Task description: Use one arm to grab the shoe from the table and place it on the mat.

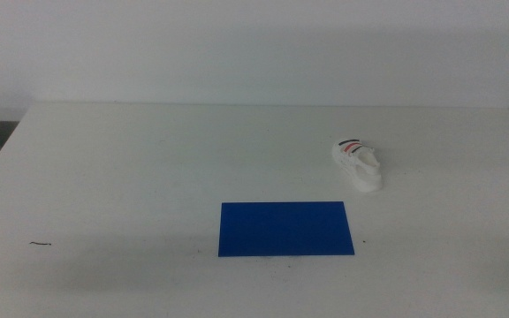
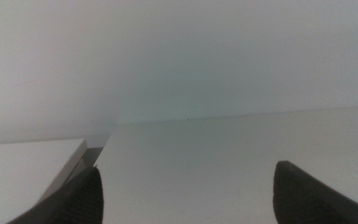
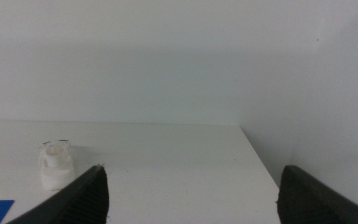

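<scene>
On the table [image 1: 148, 168]: a flat deep-blue mat [image 1: 285, 229], near centre.
Shoe [image 1: 358, 162]: small, white, striped; right of and beyond the mat, apart from it.
Left gripper [image 2: 185, 193]: jaws wide apart; a dark sliver at the near left edge.
Right gripper [image 3: 194, 196]: jaws spread, tips in view.

**Both arms wait raised, jaws wide apart**

The left gripper [image 2: 188, 193] is raised with its two dark jaws spread wide. In the middle view only a dark bit of it shows at the bottom left corner. The right gripper [image 3: 194, 196] is spread wide too.
</scene>
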You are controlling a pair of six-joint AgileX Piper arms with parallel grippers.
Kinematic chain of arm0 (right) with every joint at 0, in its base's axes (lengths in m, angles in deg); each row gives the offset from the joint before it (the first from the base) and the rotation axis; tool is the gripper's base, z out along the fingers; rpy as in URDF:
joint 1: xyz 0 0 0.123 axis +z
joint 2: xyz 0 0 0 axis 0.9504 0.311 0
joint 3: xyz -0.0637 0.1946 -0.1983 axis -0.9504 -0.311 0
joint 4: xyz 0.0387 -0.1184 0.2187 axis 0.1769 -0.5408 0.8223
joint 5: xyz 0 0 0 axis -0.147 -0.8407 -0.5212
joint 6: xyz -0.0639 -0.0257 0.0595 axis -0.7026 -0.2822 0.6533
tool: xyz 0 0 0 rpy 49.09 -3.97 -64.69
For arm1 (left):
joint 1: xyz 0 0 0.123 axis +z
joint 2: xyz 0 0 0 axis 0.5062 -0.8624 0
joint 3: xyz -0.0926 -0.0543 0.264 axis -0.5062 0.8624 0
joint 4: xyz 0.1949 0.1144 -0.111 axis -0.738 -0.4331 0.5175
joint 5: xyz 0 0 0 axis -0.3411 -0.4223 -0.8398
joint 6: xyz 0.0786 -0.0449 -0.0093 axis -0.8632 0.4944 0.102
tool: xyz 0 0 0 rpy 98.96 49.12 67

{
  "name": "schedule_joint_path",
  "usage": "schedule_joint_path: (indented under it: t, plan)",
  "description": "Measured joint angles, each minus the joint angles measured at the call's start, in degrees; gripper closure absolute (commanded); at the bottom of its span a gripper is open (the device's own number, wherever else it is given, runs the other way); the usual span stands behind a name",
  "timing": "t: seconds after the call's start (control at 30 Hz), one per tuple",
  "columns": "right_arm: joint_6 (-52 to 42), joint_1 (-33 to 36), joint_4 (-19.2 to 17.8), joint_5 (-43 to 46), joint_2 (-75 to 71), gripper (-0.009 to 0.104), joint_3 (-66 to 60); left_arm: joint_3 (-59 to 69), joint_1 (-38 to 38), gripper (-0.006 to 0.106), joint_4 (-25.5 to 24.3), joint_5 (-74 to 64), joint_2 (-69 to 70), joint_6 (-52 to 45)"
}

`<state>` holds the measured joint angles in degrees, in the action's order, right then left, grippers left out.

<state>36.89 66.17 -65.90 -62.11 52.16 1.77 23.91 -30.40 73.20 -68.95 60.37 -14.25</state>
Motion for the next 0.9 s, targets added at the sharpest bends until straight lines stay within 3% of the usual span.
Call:
schedule_joint_path:
  t: [0.17, 0.37, 0.63, 0.9]
  plan:
    - [0.00, 0.00, 0.22, -2.12, 0.34, 0.018, 0.63, 0.00, 0.00, 0.007, 0.00, 0.00, 0.00, 0.00]
    - [0.00, 1.18, 0.35, -9.49, 11.81, 0.018, 13.59, 0.00, 0.00, 0.007, 0.00, 0.00, 0.00, 0.00]
    - [-1.23, 9.92, 2.20, -17.57, 44.06, 0.018, 39.19, 0.00, 0.00, 0.007, 0.00, 0.00, 0.00, 0.00]
    - [-2.26, 17.44, 3.02, -41.16, 81.65, 0.018, 75.68, 0.00, 0.00, 0.007, 0.00, 0.00, 0.00, 0.00]
